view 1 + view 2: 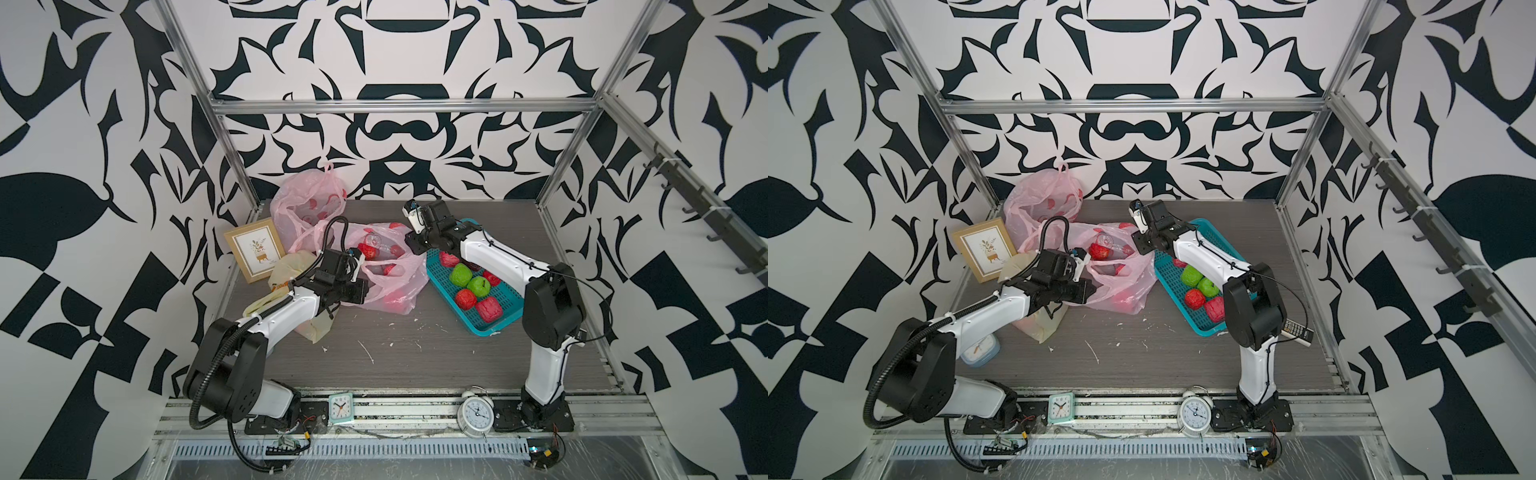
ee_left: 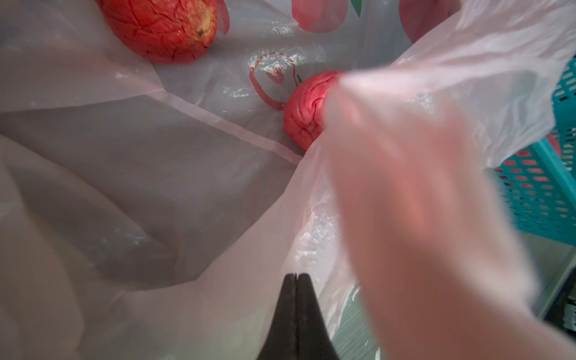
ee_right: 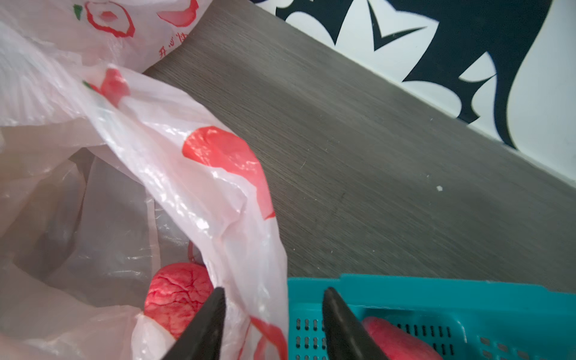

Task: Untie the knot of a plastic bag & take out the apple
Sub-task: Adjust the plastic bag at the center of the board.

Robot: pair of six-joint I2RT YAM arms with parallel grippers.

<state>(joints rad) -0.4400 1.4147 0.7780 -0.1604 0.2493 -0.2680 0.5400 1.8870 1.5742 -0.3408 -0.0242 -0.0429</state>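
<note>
A pink plastic bag point(image 1: 395, 291) printed with red fruit lies mid-table with its mouth open and no knot showing on it. Red wrinkled apples lie inside: one apple point(image 2: 162, 28) farther in, a second apple point(image 2: 307, 109) half under a blurred flap. My left gripper point(image 2: 297, 276) is shut on the bag's near rim point(image 1: 365, 293). My right gripper point(image 3: 274, 291) hangs open over the line where the bag meets the teal basket point(image 3: 405, 286). One finger is in front of an apple point(image 3: 177, 296) in the bag, the other in front of a red apple point(image 3: 402, 339) in the basket.
The basket point(image 1: 446, 297) holds several red and green apples point(image 1: 460, 274). A second pink bag point(image 1: 307, 203), tied, stands at the back. A picture frame point(image 1: 255, 249) and a yellowish bag point(image 1: 286, 270) lie left. Two clocks point(image 1: 476, 411) sit on the front rail. A remote point(image 1: 1298, 330) is on the right.
</note>
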